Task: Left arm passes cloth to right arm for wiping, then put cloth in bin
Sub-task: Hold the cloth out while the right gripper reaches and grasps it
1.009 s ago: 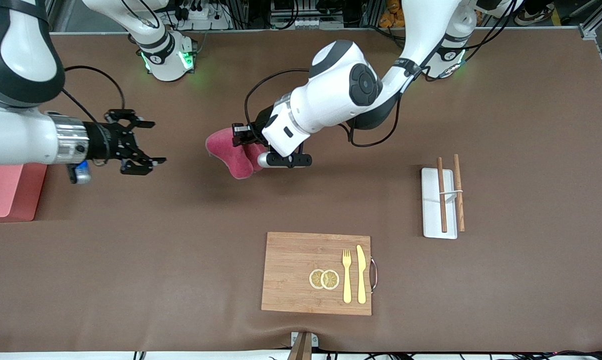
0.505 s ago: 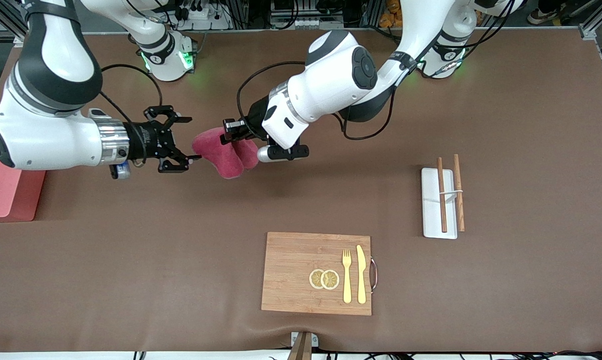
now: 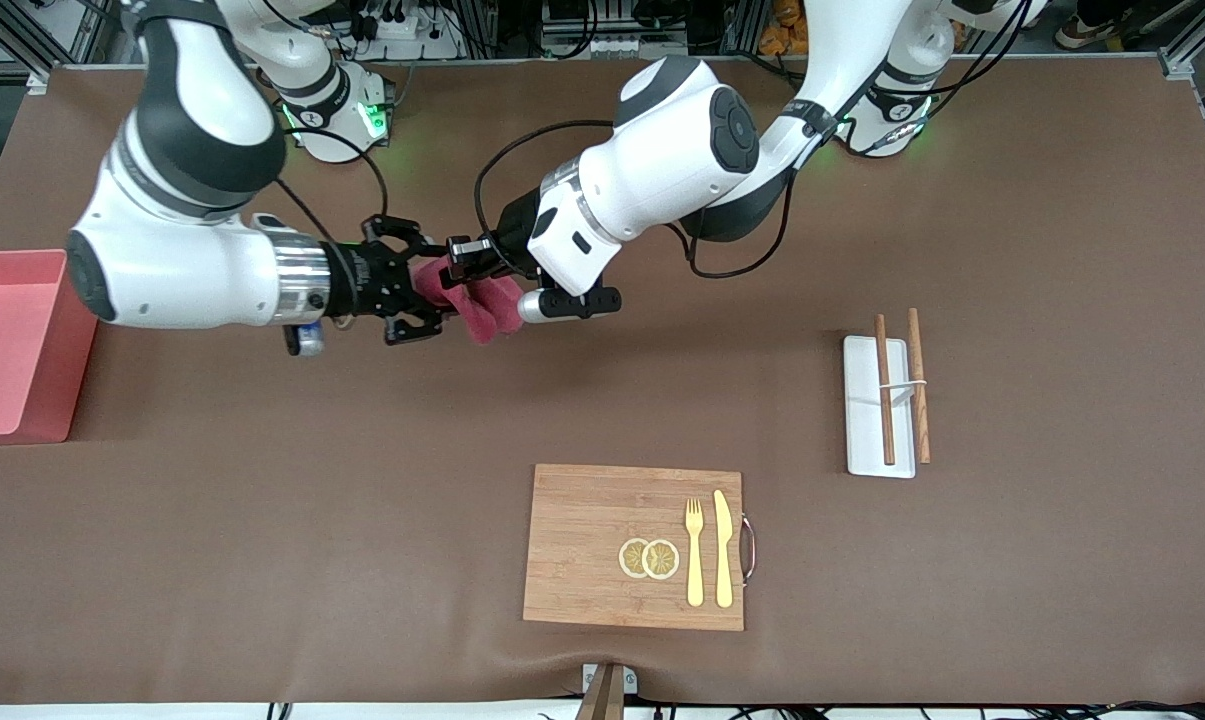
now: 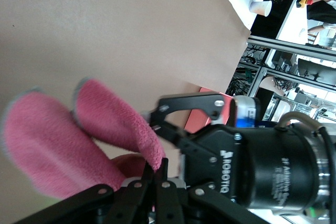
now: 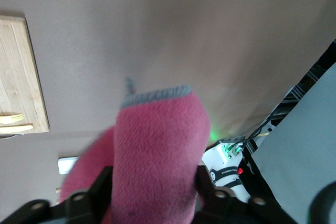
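The crimson cloth (image 3: pixel 487 308) hangs in the air between the two grippers, over the table's bare middle. My left gripper (image 3: pixel 459 268), on the mostly white wrist, is shut on one end of it; the left wrist view shows its fingers (image 4: pixel 156 169) pinched on the fabric (image 4: pixel 47 140). My right gripper (image 3: pixel 427 285), on the silver wrist, is open with its fingers on either side of the cloth's other end. In the right wrist view the cloth (image 5: pixel 157 145) fills the gap between that gripper's spread fingers (image 5: pixel 152 192). The pink bin (image 3: pixel 74 350) stands at the right arm's end of the table.
A wooden board (image 3: pixel 582 540) with lemon slices (image 3: pixel 649 558), a fork (image 3: pixel 695 550) and a knife (image 3: pixel 724 545) lies near the front camera. A white tray (image 3: pixel 867 440) with chopsticks (image 3: pixel 884 390) lies toward the left arm's end.
The right arm has swung from beside the bin to the cloth, and its open fingers now straddle it. The left gripper has held the cloth almost still.
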Robot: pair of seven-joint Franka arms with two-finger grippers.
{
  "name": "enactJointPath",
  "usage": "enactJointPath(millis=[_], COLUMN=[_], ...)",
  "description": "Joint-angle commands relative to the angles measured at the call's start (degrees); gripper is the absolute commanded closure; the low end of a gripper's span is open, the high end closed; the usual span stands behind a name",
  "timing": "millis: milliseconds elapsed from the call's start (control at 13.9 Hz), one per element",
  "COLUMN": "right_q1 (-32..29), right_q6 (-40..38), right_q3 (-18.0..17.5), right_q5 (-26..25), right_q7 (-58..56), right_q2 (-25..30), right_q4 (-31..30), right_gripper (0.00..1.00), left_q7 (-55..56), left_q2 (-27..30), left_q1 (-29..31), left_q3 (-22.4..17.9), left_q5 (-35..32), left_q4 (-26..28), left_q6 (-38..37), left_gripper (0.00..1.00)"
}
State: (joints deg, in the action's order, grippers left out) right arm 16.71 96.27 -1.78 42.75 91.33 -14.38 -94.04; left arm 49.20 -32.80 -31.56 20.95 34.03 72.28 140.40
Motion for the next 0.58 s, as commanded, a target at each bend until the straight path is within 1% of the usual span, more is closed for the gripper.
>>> enactJointPath(millis=[0, 72, 144, 216, 288, 432, 505], right_q1=[0.4, 0.1, 0.0, -0.1, -0.1, -0.5, -0.7], right_q6=[0.6, 0.5, 0.4, 0.3, 0.2, 0.0, -0.6], right_q3=[0.4, 0.4, 0.4, 0.4, 0.4, 0.4, 0.5], right_q5=[1.3, 1.3, 1.3, 1.3, 1.3, 0.9, 0.5], right_q7=[2.2, 2.4, 2.3, 2.0, 1.8, 1.0, -1.6], right_q2=[-0.6, -0.6, -0.6, -0.6, -0.6, -0.6, -0.6], right_q4=[0.9, 0.9, 0.8, 0.9, 0.9, 0.9, 0.8], right_gripper=[1.0, 1.0, 1.0, 1.0, 1.0, 1.0, 1.0], left_q7=[-0.1, -0.2, -0.2, -0.2, 0.0, -0.2, -0.2], left_q2=[1.5, 1.7, 1.9, 2.3, 2.9, 3.6, 3.8], left_q1=[0.3, 0.5, 0.8, 0.7, 0.8, 1.5, 2.6], left_q3=[-0.1, -0.2, -0.3, -0.6, -0.5, -0.7, -0.7], left_q5=[0.4, 0.3, 0.2, -1.1, -2.6, -3.0, -3.4], left_q4=[0.9, 0.9, 0.9, 0.9, 1.5, 2.1, 2.2], left_q6=[0.5, 0.5, 0.5, 0.4, 0.3, -0.2, -0.7], left_gripper=[1.0, 0.94, 0.33, 0.0, 0.0, 0.0, 0.0])
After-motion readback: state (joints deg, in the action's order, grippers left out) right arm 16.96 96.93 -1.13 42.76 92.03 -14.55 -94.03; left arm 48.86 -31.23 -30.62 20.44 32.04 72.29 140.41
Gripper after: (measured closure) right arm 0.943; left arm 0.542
